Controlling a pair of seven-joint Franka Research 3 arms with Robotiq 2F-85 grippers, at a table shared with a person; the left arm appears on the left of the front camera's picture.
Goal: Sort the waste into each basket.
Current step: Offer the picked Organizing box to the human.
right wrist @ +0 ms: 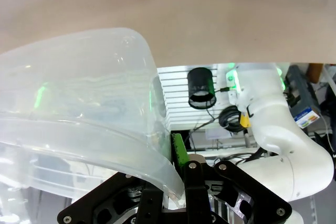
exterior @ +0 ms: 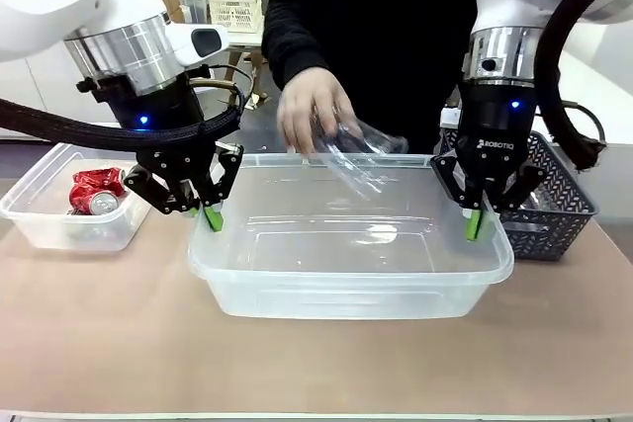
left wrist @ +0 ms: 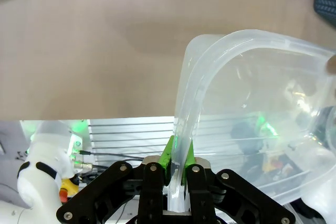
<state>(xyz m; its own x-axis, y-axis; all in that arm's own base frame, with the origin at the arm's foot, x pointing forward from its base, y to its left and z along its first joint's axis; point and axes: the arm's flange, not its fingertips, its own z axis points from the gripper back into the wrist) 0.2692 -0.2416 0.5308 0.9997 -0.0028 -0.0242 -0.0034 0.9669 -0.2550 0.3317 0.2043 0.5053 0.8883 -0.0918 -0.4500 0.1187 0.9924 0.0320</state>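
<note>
**Q:** Frontally, what's your picture?

**A:** Your left end effector [exterior: 213, 216] and right end effector [exterior: 478, 224] each pinch an end rim of the big clear tub [exterior: 346, 279] mid-desk [exterior: 99, 353]. A person's hand [exterior: 312, 111] holds a clear bottle [exterior: 361, 150] over its far rim, and red cans [exterior: 96, 192] lie in the small tub [exterior: 35, 219].

**Q:** And your wrist views?

**A:** Left wrist view: your left end effector [left wrist: 177, 156] is clamped on the rim. Right wrist view: your right end effector [right wrist: 170, 156] likewise.

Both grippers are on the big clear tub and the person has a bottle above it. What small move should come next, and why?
Probably hold the big clear tub still, both grips shut. The left gripper and right gripper each clamp its rim, and the person's hand holds the clear bottle over its far edge, seemingly about to drop it in.
</note>
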